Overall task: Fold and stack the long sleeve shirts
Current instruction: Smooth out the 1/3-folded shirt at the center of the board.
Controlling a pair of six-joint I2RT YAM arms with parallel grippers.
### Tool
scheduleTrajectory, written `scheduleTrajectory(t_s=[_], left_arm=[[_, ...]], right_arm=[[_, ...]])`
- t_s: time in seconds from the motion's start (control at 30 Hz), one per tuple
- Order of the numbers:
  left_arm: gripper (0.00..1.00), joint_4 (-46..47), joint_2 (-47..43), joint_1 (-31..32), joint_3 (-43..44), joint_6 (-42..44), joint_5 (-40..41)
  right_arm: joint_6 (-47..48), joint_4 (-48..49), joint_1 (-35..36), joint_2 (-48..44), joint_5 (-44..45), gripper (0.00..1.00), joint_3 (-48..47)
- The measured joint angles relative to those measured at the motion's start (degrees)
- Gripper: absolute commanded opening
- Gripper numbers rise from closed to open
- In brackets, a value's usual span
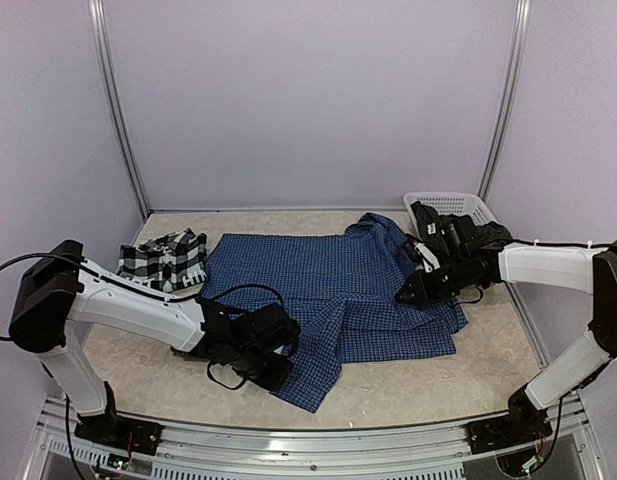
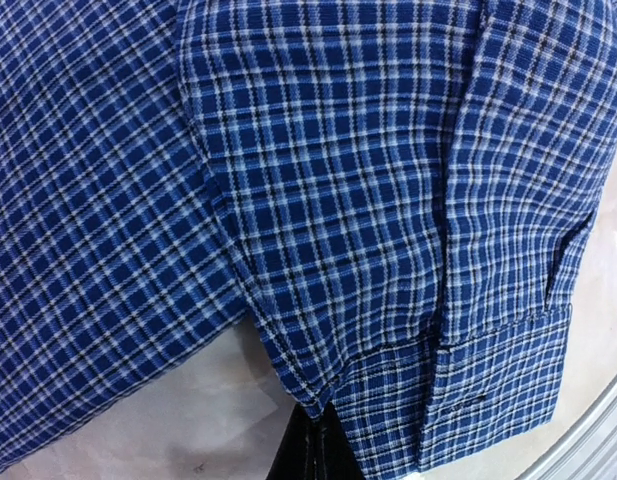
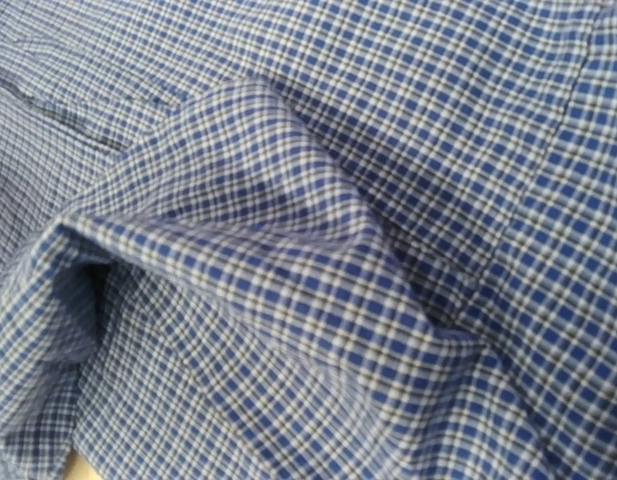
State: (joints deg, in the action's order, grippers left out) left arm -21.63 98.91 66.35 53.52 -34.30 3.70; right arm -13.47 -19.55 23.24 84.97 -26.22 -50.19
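Your left gripper (image 1: 284,340), pinched shut on the cuff (image 2: 488,390) of the blue fine-check cloth shirt (image 1: 328,285), sits at its near-left edge. The shirt spreads rightward from it, long axis left-right, mid-table. The right gripper's (image 1: 406,295) grip hides under bunched cloth.

Two shirts (image 1: 328,290) (image 1: 166,258), one basket (image 1: 456,204), two arms (image 1: 128,305) (image 1: 548,265)

The blue checked shirt (image 3: 428,170) fills nearly the whole view. A rounded fold rises across the middle, with a shadowed hollow beneath it at the left. A sliver of pale tabletop (image 3: 76,468) shows at the bottom left.
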Motion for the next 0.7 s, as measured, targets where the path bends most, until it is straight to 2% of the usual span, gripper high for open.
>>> scheduleTrajectory(t_s=[0.3, 0.7], left_arm=[[0.00, -11.58, -1.29, -4.24, 6.14, 7.41, 1.09], [0.00, -21.44, -5.33, -8.90, 12.61, 15.37, 0.33]], right_arm=[[0.90, -2.60, 0.00, -0.87, 1.57, 0.27, -2.27], [1.92, -4.17, 0.00, -1.95, 2.27, 0.27, -3.87]])
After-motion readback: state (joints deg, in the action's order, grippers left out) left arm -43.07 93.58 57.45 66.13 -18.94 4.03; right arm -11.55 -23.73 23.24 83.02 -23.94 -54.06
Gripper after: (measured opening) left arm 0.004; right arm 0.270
